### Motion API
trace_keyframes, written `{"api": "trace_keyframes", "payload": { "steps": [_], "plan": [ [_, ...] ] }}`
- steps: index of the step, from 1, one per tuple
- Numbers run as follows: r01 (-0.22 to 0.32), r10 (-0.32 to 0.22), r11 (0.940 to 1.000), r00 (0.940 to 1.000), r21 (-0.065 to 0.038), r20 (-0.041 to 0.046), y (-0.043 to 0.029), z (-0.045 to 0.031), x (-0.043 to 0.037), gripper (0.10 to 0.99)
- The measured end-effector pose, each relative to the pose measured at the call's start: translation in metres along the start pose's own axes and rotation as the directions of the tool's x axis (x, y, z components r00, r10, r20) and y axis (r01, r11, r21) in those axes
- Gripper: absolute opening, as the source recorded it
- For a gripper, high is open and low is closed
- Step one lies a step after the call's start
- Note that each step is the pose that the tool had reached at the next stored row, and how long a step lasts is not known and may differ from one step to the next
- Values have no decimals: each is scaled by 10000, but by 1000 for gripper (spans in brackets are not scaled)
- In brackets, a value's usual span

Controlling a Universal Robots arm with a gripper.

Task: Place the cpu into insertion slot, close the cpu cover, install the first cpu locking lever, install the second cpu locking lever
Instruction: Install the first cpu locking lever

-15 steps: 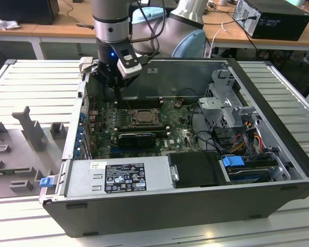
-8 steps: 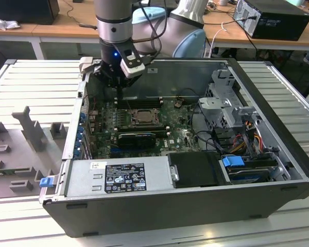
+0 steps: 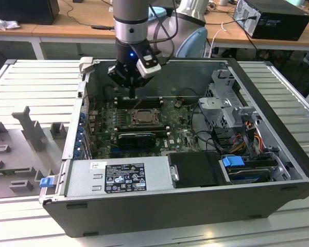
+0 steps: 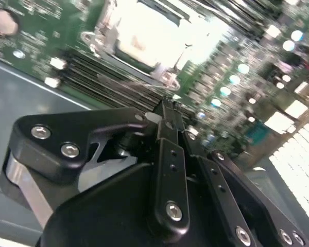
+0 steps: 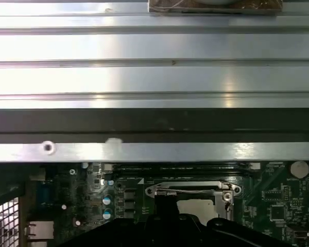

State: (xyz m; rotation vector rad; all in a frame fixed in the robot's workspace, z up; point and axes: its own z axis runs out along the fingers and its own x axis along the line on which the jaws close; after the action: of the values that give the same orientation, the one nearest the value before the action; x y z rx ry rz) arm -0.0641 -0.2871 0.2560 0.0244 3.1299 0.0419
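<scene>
End effector [image 3: 132,95] clenched, empty, pointing straight down, hovering just behind insertion slot [image 3: 143,117]

Even room light; glare whitens the cpu [image 4: 149,38], blurred board [image 4: 237,92]

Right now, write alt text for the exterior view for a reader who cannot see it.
A robot arm's gripper hangs inside an open computer case, fingers closed, just behind the insertion slot on the green motherboard. The cpu cover lies flat over the socket. A grey power supply sits along the near edge.
</scene>
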Motion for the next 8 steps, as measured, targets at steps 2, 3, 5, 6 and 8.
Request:
{"api": "trace_keyframes", "payload": {
  "steps": [2, 3, 5, 6, 8],
  "plan": [
    [14, -14, 9999, 10000, -112, -3, 1, 3, -135, 106],
    [36, -37, 9997, 10000, -223, -4, 2, 4, -156, 106],
    [135, -135, 9994, 9999, -308, -5, 3, 12, -164, 106],
    [205, -206, 9993, 9998, -309, -7, 2, 25, -165, 106],
    [377, -377, 9988, 9993, -309, -13, 1, 62, -170, 106]
  ]
}}
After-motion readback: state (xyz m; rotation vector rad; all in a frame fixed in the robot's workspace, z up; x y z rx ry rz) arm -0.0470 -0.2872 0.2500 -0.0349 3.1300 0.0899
